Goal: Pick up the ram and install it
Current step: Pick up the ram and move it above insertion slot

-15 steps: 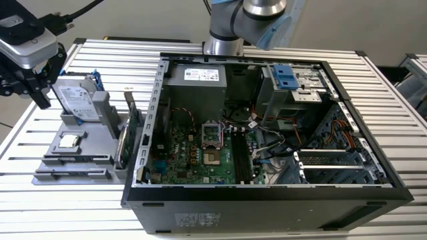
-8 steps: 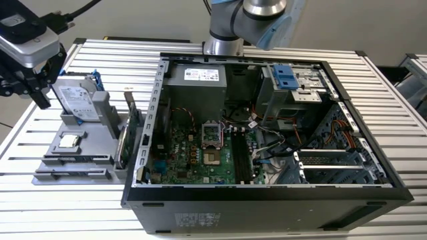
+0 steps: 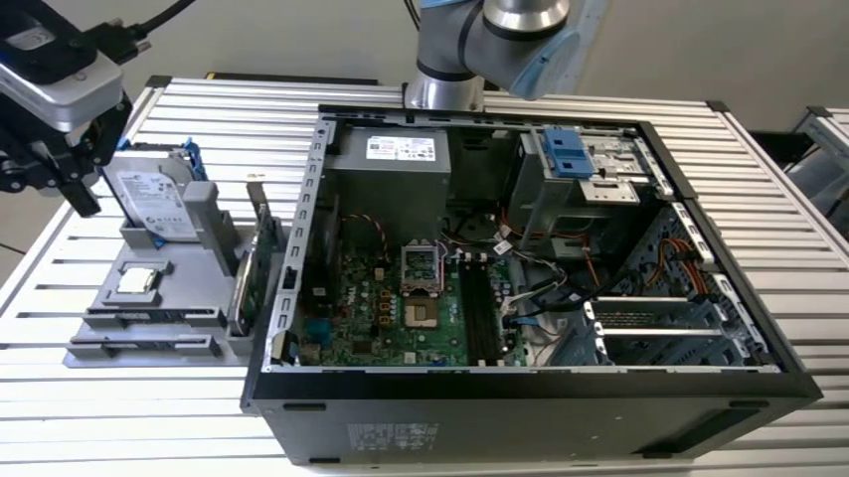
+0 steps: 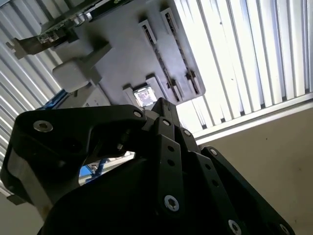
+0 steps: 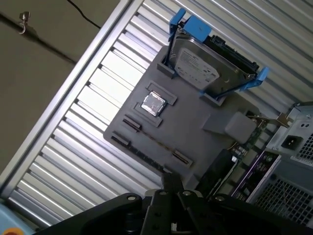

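slatted metal table (image 3: 119,397), bare slats toward its edge; grey holder (image 5: 195,127) beside the open case (image 3: 531,383); we see our gripper (image 3: 83,199) above, fingers pressed together

A: Bright and even in the exterior view, lit from above — only soft shadow beside the grey holder (image 3: 159,310).

B: Dimmer down inside the computer case (image 3: 531,397).

A: Blown out to white along the table slats (image 4: 234,49) in the second wrist view; dark against that on the gripper (image 4: 163,108), bar small glints off its screws.

B: Same glare on the slats in the first wrist view — and a dull sheen off the hard drive (image 5: 198,66).
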Controlling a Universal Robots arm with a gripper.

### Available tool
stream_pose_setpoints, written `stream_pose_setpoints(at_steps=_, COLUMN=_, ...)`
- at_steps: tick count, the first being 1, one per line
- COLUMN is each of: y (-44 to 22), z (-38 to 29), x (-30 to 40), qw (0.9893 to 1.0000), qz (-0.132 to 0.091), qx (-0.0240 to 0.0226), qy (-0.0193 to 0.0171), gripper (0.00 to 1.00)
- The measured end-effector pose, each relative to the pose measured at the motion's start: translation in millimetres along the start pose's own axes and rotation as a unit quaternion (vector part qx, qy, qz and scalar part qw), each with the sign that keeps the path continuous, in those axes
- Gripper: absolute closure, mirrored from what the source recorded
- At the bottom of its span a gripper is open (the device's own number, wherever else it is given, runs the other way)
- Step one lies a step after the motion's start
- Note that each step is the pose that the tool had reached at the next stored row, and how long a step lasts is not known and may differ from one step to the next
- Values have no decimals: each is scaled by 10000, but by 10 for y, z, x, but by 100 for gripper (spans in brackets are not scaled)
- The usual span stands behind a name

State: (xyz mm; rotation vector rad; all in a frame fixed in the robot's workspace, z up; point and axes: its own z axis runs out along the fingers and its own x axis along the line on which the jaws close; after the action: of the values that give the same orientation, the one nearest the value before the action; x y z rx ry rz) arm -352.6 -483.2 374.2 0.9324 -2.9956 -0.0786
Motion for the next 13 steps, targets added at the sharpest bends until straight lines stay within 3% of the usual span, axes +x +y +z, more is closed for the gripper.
stream_pose_setpoints(at_steps=13, y=1, z=0, x=1, qw=9991, qz=-412, qx=-4, qy=20, gripper=100)
